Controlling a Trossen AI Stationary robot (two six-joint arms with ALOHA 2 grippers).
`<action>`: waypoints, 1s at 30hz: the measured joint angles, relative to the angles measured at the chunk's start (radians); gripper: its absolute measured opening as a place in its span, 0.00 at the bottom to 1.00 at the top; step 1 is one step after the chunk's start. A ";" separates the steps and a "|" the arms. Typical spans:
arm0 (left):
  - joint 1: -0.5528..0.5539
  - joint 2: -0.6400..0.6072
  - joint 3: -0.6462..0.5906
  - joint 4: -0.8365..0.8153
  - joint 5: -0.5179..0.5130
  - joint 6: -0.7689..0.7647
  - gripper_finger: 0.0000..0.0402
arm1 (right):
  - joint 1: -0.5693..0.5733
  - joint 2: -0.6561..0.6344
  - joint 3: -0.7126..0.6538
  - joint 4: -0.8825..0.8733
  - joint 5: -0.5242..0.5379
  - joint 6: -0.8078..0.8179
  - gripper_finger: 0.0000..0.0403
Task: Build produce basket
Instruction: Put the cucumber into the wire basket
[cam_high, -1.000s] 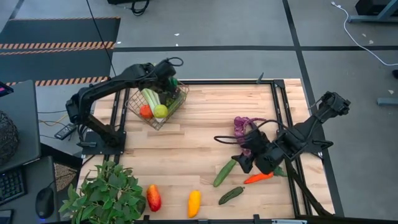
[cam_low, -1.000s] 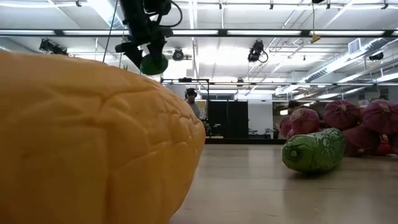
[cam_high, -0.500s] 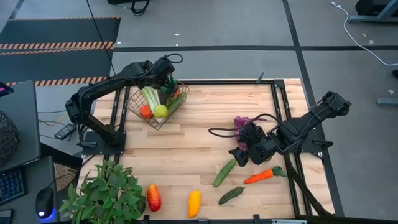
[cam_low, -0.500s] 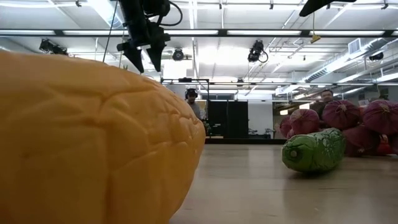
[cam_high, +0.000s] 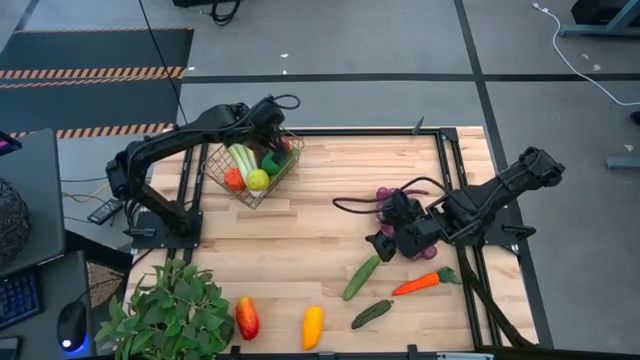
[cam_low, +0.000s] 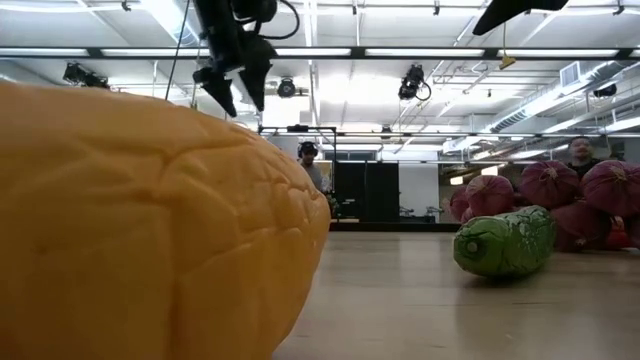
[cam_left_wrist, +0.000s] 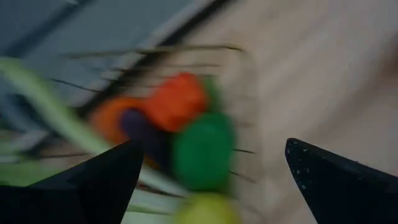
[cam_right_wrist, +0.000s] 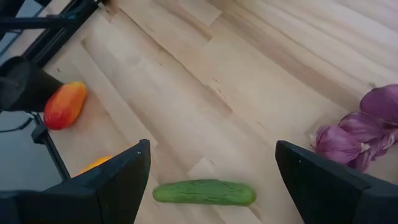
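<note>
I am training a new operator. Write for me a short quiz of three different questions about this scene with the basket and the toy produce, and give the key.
1. True or false: the carrot already lies in the basket.
2. Which gripper hangs over the basket? A) left gripper B) right gripper
3. Fill in: both grippers are ____ and hold nothing.

Key:
1. False; it lies on the table, near the two cucumbers.
2. A; the right gripper is above the table between the purple onions and the cucumbers.
3. open

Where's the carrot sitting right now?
In the high view the carrot lies near the table's front right edge, just below the right hand, with two cucumbers to its left.
</note>
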 joint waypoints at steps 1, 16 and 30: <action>-0.012 0.000 0.000 0.009 0.047 -0.020 0.99 | 0.005 0.000 0.000 0.000 0.000 0.013 0.86; -0.217 0.000 0.000 0.120 0.263 -0.394 0.99 | 0.111 -0.001 0.000 0.000 0.035 0.097 0.86; -0.444 0.001 0.000 0.113 0.100 -0.488 0.99 | 0.164 -0.001 0.000 0.000 0.134 0.182 0.86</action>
